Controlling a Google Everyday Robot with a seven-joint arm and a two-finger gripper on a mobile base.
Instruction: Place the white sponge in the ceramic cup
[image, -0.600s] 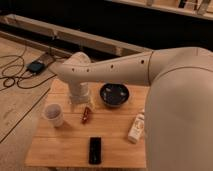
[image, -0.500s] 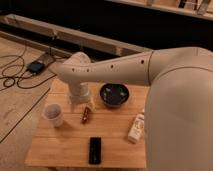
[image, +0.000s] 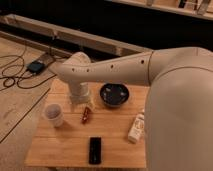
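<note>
The ceramic cup (image: 53, 114) stands upright on the left side of the wooden table (image: 60, 150), pale with a darker inside. My arm reaches in from the right and bends down to the gripper (image: 80, 98), which is high over the table's back left, behind and to the right of the cup. A whitish mass sits at the gripper's lower end. I cannot tell whether it is the white sponge or part of the gripper, and no sponge shows elsewhere.
A dark blue-black bowl (image: 114, 95) stands right of the gripper. A small red object (image: 86, 115) lies in front of the gripper. A white labelled bottle (image: 136, 127) lies at the right. A black flat object (image: 94, 150) lies near the front edge.
</note>
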